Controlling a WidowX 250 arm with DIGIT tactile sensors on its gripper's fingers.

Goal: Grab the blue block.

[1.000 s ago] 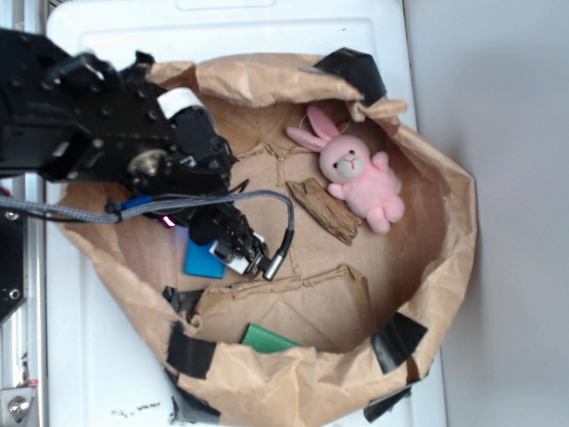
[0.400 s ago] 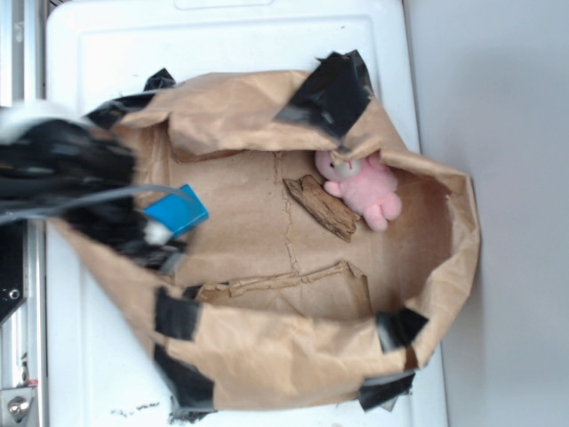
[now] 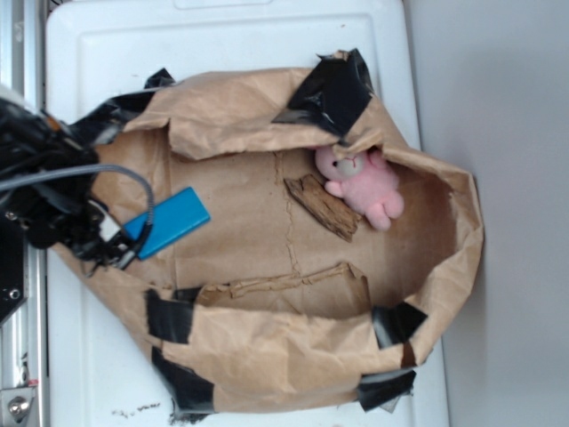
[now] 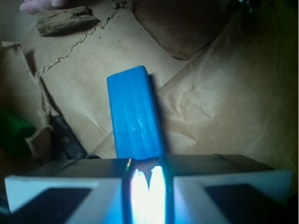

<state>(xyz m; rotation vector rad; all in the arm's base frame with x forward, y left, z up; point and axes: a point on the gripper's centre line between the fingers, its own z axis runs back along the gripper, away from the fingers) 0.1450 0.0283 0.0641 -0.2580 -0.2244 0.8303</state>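
The blue block (image 3: 175, 220) is a flat bright blue slab at the left side of the brown paper bag (image 3: 267, 342). My gripper (image 3: 122, 244) is at the bag's left rim, nearly shut just short of the block's near end. In the wrist view the blue block (image 4: 135, 116) lies ahead of the fingers of the gripper (image 4: 145, 163), on the bag's paper floor, with a shadow on its right.
A pink plush bunny (image 3: 366, 184) lies at the bag's far side, partly under a folded rim taped black (image 3: 331, 87). A piece of bark (image 3: 322, 206) lies beside it. A green block (image 4: 13, 133) shows dimly at the wrist view's left. A metal rail (image 3: 22, 53) runs along the left.
The arm has pulled back to the left rim. The bag's walls have folded inward, covering the bunny's ears and the green block in the exterior view.
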